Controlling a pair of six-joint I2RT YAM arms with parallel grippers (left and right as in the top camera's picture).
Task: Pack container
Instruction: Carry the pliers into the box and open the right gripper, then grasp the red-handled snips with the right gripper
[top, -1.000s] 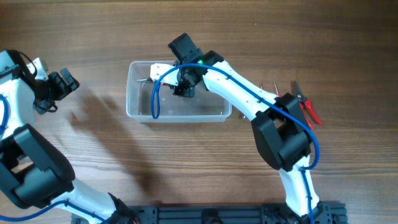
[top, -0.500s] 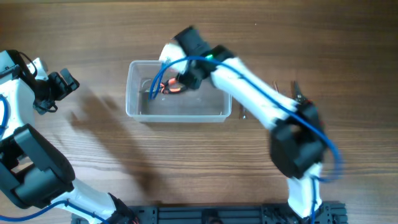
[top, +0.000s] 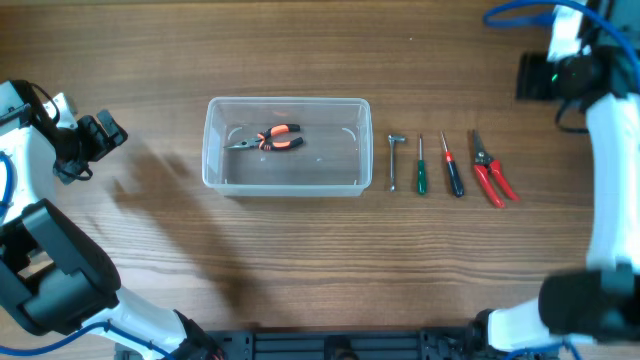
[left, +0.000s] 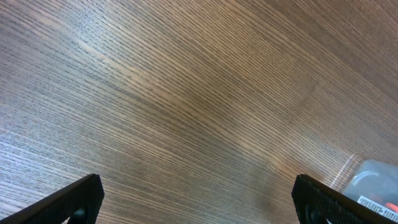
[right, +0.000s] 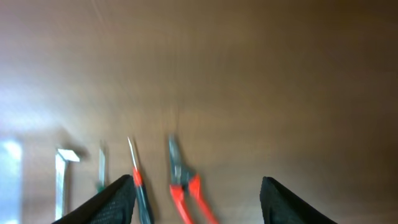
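Observation:
The clear plastic container (top: 288, 186) stands left of the table's middle. Orange-handled pliers (top: 270, 139) lie inside it. My right gripper (right: 199, 202) hangs open high over the back right of the table, empty, and its view is blurred. Below it lie red-handled shears (right: 183, 186) and a red-and-black screwdriver (right: 138, 190). My left gripper (left: 199, 205) stands wide open over bare wood far left of the container, nothing between its fingers (left: 68, 202). A corner of the container (left: 376, 177) shows at that view's right edge.
A row of tools lies right of the container: a small metal wrench (top: 394, 160), a green screwdriver (top: 421, 170), the red-and-black screwdriver (top: 453, 172) and the red shears (top: 492, 172). The right arm (top: 605, 170) runs along the right edge.
My right gripper opened over the container, left the pliers lying in it, and swung away to the back right corner. The left arm has not moved.

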